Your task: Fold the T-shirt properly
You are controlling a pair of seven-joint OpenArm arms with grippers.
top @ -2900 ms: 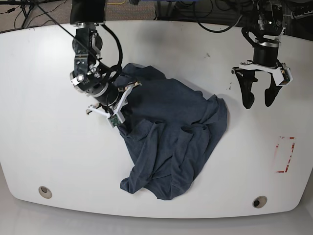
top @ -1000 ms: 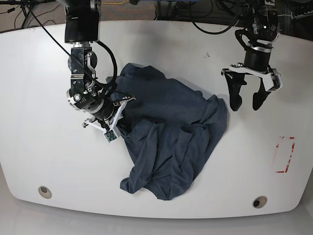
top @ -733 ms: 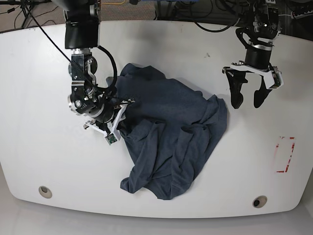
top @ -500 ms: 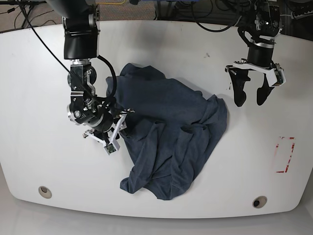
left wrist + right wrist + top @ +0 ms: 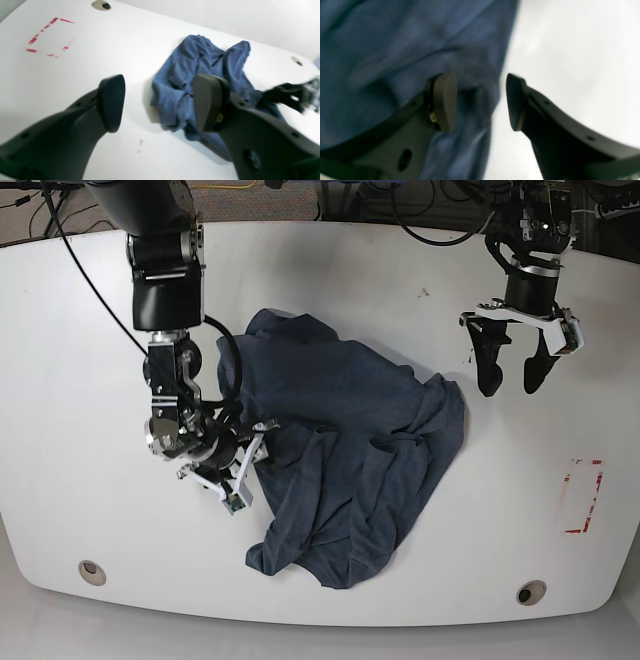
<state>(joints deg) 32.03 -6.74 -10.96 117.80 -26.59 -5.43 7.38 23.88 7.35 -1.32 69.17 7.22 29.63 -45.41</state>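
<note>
Your right gripper's fingers [image 5: 445, 100] stand apart, straddling the T-shirt [image 5: 350, 450] at its edge, crumpled mid-table; your left gripper [image 5: 512, 380] hangs open, well clear, so the right is nearer.

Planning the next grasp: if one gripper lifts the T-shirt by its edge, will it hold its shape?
Probably not. The T-shirt lies crumpled in soft overlapping folds, so it looks floppy and would likely drape and unfold. It seems thin and light, so pushing would likely bunch it on the smooth white table rather than slide it whole.
</note>
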